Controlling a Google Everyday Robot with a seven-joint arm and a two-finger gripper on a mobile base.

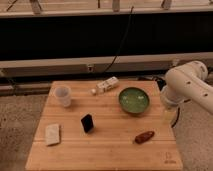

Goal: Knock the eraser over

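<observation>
The eraser [87, 123] is a small black block with rounded corners. It stands upright on the wooden table [110, 150], left of centre. My white arm [187, 87] hangs at the table's right edge. The gripper [171, 117] points down below the arm, beside the right edge, far to the right of the eraser and not touching anything on the table.
A white cup [62, 96] stands at the back left. A pale flat pad [52, 134] lies front left. A white tube-like object [105, 86] lies at the back. A green bowl [134, 100] and a brown object [144, 136] are at the right.
</observation>
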